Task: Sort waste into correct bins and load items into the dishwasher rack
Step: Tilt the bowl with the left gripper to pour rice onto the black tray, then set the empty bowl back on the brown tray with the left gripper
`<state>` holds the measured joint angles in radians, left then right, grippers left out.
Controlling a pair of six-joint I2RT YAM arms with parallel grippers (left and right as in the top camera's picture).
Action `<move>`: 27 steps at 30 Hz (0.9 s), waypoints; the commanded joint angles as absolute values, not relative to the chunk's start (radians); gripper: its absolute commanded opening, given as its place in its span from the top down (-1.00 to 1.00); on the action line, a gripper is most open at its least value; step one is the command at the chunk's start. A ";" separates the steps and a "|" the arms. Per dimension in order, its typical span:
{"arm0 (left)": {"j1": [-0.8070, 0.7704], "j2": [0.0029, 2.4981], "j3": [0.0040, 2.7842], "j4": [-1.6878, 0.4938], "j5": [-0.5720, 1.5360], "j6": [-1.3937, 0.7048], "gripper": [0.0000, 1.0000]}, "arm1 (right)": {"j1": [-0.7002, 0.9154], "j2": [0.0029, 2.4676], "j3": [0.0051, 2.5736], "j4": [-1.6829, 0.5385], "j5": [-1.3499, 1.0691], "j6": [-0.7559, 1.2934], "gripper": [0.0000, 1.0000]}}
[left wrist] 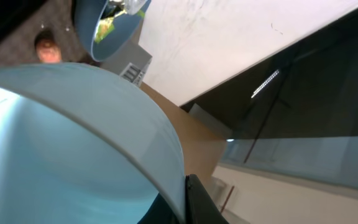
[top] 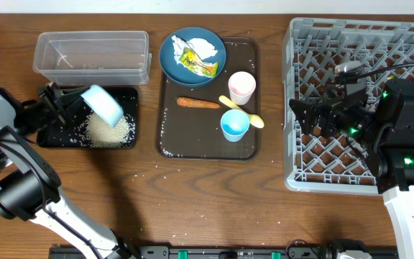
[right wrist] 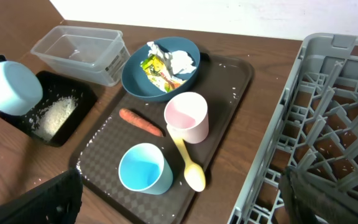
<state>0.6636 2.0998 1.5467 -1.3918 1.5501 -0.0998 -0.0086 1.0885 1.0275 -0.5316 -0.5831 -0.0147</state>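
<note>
HOLD: pale blue smooth round cup point(top: 103, 103) is clamped in the left gripper point(top: 69, 103) and tipped steeply, judged for emptying | WASTE: loose white rice grains point(top: 108, 129) are heaped in the shallow black rectangular tray point(top: 51, 137) beneath | RIGHT: right gripper point(top: 298, 117) is held spread and empty over the large grey plastic lattice rack point(top: 315, 43)

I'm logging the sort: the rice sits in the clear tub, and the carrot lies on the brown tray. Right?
Not quite. The overhead view shows the rice heaped in the black tray, not the clear tub. The carrot does lie on the brown tray.
</note>
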 commanded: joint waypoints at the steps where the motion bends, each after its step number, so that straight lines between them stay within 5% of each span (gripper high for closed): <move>1: 0.655 2.065 1.554 -1.390 1.573 -0.068 0.88 | 0.001 1.087 1.051 -0.527 -0.580 -0.016 -0.99; 10: 0.461 1.924 1.556 -1.342 1.488 0.138 0.88 | 0.001 1.087 1.051 -0.513 -0.581 -0.016 -0.99; 27: -0.265 1.859 1.553 -1.133 0.288 -0.097 0.88 | 0.001 1.087 1.051 -0.524 -0.581 -0.016 -0.99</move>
<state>-0.1928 1.8446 1.5471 -1.1362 0.5888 -0.0193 -0.0086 1.0885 1.0275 -0.5201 -0.5831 -0.0147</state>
